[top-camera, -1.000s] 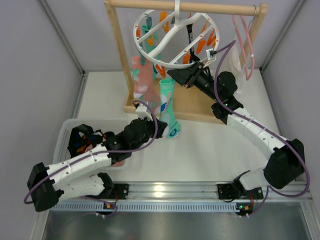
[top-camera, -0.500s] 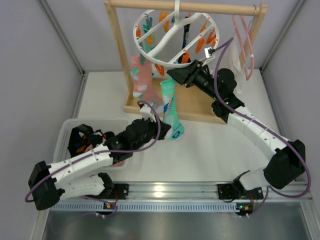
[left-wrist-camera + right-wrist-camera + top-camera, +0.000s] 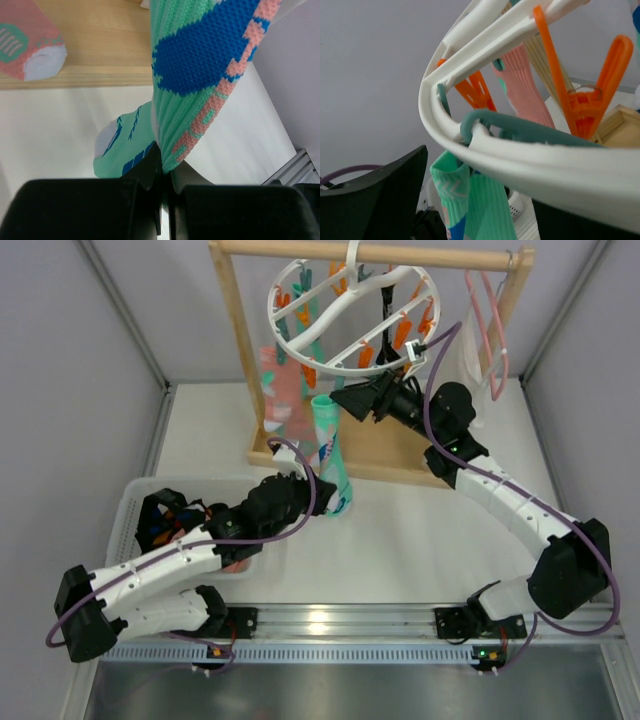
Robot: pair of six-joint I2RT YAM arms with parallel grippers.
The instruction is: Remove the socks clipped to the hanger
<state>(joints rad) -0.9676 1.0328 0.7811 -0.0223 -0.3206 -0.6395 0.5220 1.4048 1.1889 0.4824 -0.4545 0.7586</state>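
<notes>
At the hanger's near rim, the green sock hangs from a teal clip. It runs down and left to the left gripper, which is pinched shut on the sock's lower edge. The right gripper sits just under the rim with jaws spread wide. The rim crosses between them, and I see no clamp on it.

Risks:
- The hanger is unbraced, so I expect a pull to swing or spin it on its hook rather than pop the clip. A hard tug could lift the hook off the wooden rod.
- The left grip is only on a thin fold at the sock's edge, so the fabric could slip out under load.
- The pink sock shares the hanger, so any swing drags it too.

Versus 1 s ago:
- The hanger has rotated, with the cross bars and clips at new angles.
- The green sock's top has moved left and its toe is pulled in toward the left gripper.
- The pink sock sits further left and up.
- The right gripper has shifted left and slightly down, tracking the rim.
</notes>
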